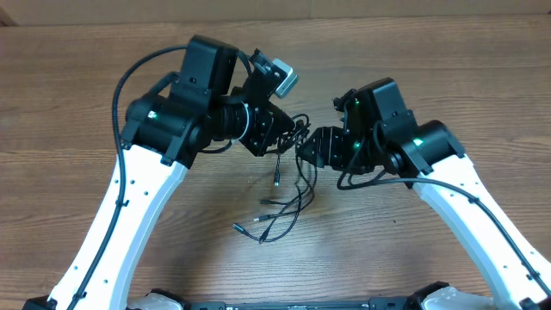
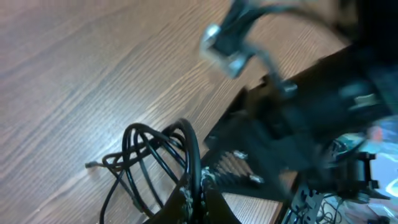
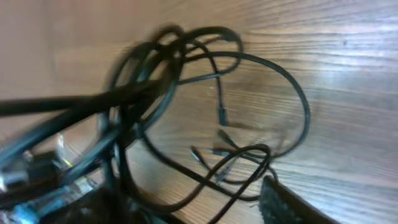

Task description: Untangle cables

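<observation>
The left gripper is clenched on the top of the cables, anchoring that side of the bunch so it cannot follow a pull from the opposite side. The right gripper stands just beside it at the same knot; whether its jaws grip a strand cannot be determined, as its wrist view is blurred. From both grippers, loose loops and small plugs trail across the table toward the robot's base.

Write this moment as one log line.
left claw: shut on cables | right claw: at cables, grip unclear | cables: tangled, ends on table
</observation>
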